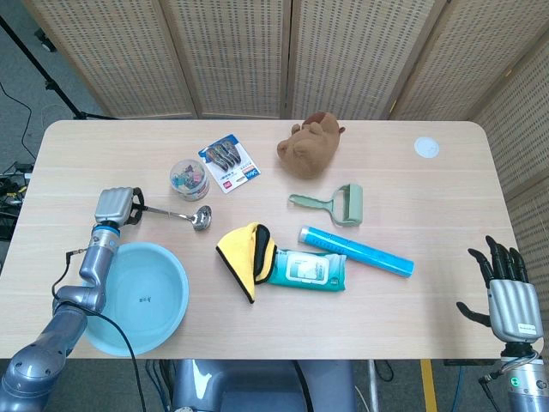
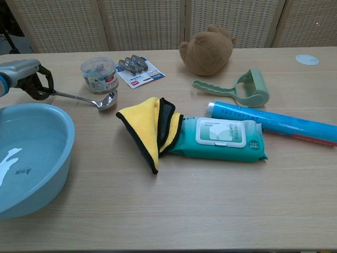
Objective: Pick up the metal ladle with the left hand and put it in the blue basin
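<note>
The metal ladle slants down to the right, its handle end raised and its bowl near the table beside the yellow cloth. My left hand grips the handle end, just above the far rim of the blue basin. The basin sits at the table's front left with nothing in it. My right hand hangs off the table's right front corner, fingers spread, holding nothing; the chest view does not show it.
A clear jar of clips and a card of clips stand behind the ladle. A yellow cloth, wipes pack, blue tube, green roller and brown plush toy fill the middle.
</note>
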